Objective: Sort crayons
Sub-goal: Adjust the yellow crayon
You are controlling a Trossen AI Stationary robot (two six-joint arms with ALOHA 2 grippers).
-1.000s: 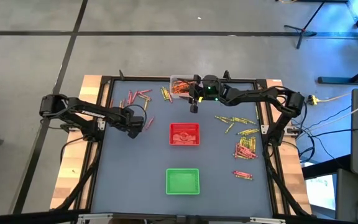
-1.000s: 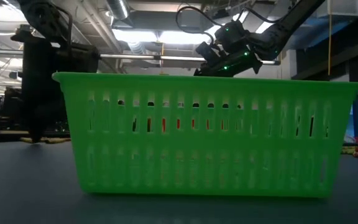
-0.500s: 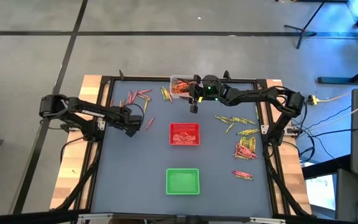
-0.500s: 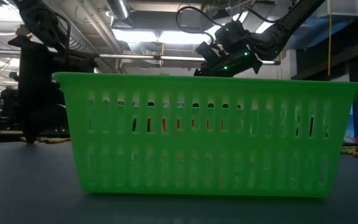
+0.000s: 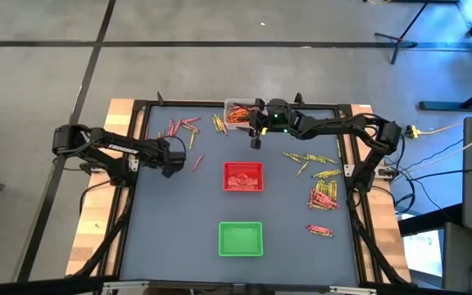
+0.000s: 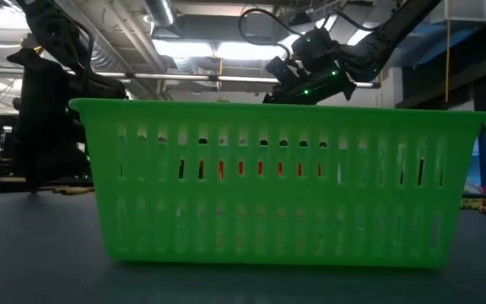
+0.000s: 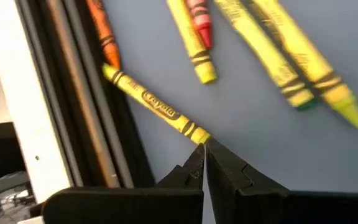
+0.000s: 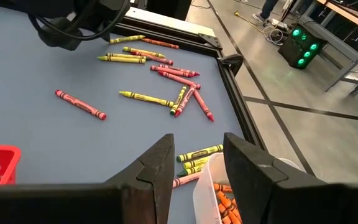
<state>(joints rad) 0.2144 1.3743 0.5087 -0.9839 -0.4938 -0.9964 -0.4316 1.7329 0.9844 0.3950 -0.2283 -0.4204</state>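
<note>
Thin wax crayons (image 5: pixel 324 193), red, orange and yellow-green, strewn in loose clusters over the grey-blue bench (image 5: pixel 195 238): one scatter near the far left corner (image 5: pixel 180 127), a denser heap along the right edge, a few yellow ones (image 5: pixel 305 158) between. More orange crayons (image 8: pixel 224 207) piled inside the small clear plastic tray (image 5: pixel 238 114) at the far rim. One yellow crayon (image 7: pixel 156 107) lying aslant beside the black frame rail, its near end touching the tips of the left gripper (image 7: pixel 204 157); whether pinched or merely touched, impossible to tell. Left gripper (image 5: pixel 173 159) low over the left part of the bench, fingers pressed together with no gap. Right gripper (image 8: pixel 195 163) raised at the far middle, just beside the clear tray, fingers parted and holding nothing. Square red slotted plastic tray (image 5: pixel 243 177) at the bench's centre, square green slotted plastic tray (image 5: pixel 241 238) nearer the front, well apart from both grippers. In the low view, green tray wall (image 6: pixel 277 181) filling most of the picture, red showing through its slots.
</note>
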